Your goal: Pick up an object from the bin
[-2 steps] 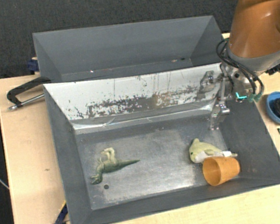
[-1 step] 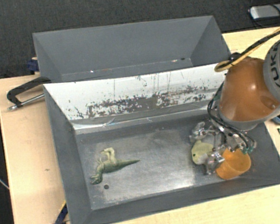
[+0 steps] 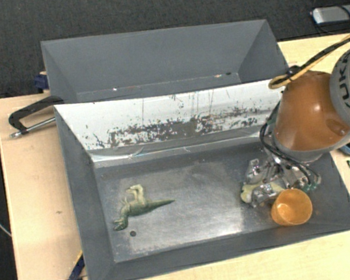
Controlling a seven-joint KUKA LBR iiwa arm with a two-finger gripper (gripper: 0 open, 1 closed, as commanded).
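Camera view, read from the left: a small green and cream toy dinosaur (image 3: pixel 136 206) lies on its side near the left wall of the bin (image 3: pixel 85 203), well apart from everything else. The middle of the bin's floor is bare, dull scuffed metal with a pale sheen, and the back wall above it is scratched and speckled.

Toward the front right corner the gripper (image 3: pixel 266 185) sits low over the floor, under the arm's orange cover (image 3: pixel 306 118). I cannot tell whether it is spread or pressed together. A small pale yellowish thing (image 3: pixel 248 194) shows at its left side; whether it is gripped, or even a loose object, is not clear. Just beside the gripper, nearer the front wall, an orange cup (image 3: pixel 292 207) lies tipped with its mouth facing up and outward.

By my reading this is the grasp step, with the descent done and nothing clearly secured. The likely target is the pale thing or the cup. The next move calls for a firm closure and a straight lift. Room is tight here, since the front and right walls slope in close, and the smooth, round cup may roll or slip on the metal.
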